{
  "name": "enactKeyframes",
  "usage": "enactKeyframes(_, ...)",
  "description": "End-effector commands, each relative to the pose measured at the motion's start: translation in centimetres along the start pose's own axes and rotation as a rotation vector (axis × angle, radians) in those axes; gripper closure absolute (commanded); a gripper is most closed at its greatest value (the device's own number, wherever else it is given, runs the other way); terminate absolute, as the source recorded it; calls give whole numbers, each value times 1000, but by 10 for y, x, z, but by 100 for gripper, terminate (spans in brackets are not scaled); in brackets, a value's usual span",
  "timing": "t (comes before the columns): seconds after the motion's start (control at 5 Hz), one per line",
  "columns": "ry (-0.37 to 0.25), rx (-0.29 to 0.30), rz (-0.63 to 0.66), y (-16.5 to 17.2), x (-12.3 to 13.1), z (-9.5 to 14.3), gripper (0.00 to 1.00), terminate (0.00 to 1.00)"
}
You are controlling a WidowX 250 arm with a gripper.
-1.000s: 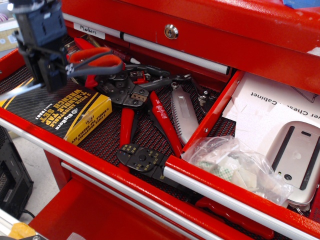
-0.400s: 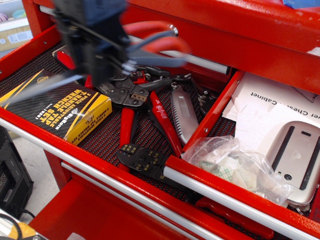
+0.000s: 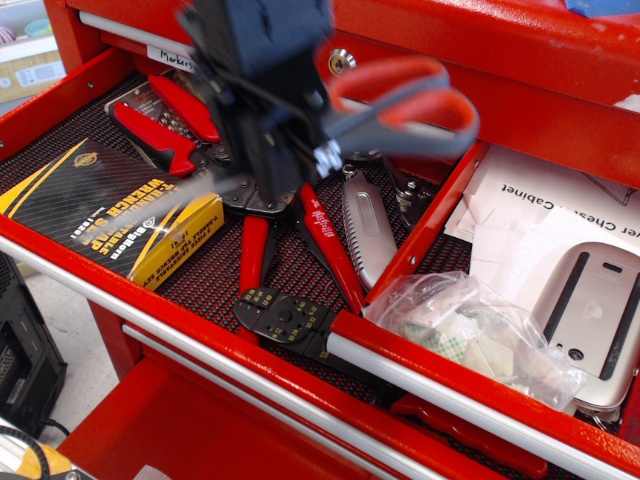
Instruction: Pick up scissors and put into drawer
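Observation:
My gripper [image 3: 283,160] is shut on the scissors [image 3: 410,100] and holds them in the air above the mesh-lined drawer. The dark grey handles with orange-red loops point right, toward the paper-lined drawer. The silver blades [image 3: 185,195] point left and are blurred. The drawer [image 3: 520,225] with the white paper bottom stands open at the right, behind its silver bar pull [image 3: 450,393]. The scissors' handles are just left of that drawer's red side wall [image 3: 430,225].
The wide mesh-lined drawer [image 3: 200,280] holds red-handled crimpers [image 3: 290,255], red pliers [image 3: 160,125], a grey utility knife [image 3: 365,225] and a yellow-black wrench set box [image 3: 110,215]. In the paper-lined drawer lie a clear plastic bag [image 3: 470,335] and a white device [image 3: 595,305].
My gripper has carried the scissors up and to the right, from the far left of the mesh-lined drawer to above its middle. The handles are now near the paper-lined drawer.

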State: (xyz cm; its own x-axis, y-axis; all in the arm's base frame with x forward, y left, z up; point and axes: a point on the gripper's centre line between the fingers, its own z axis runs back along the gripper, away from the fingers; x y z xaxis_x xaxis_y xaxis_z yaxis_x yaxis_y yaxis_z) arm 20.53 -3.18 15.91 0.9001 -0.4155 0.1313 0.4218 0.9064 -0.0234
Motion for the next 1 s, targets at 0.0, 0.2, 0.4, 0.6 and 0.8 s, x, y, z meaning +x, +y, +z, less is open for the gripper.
enactKeyframes(0.0, -20, 22, 48, -36, 55, 3, 100, 0)
enactKeyframes(0.2, -73, 43, 45, -48, 68, -16, 100, 0)
enactKeyframes(0.4, -119, 11, 60, -54, 70, -21, 100, 0)
enactKeyframes(0.6, -165, 17, 84, -54, 73, -31, 0, 0)
enactKeyframes(0.8, -165, 17, 84, -54, 73, -31, 0, 0)
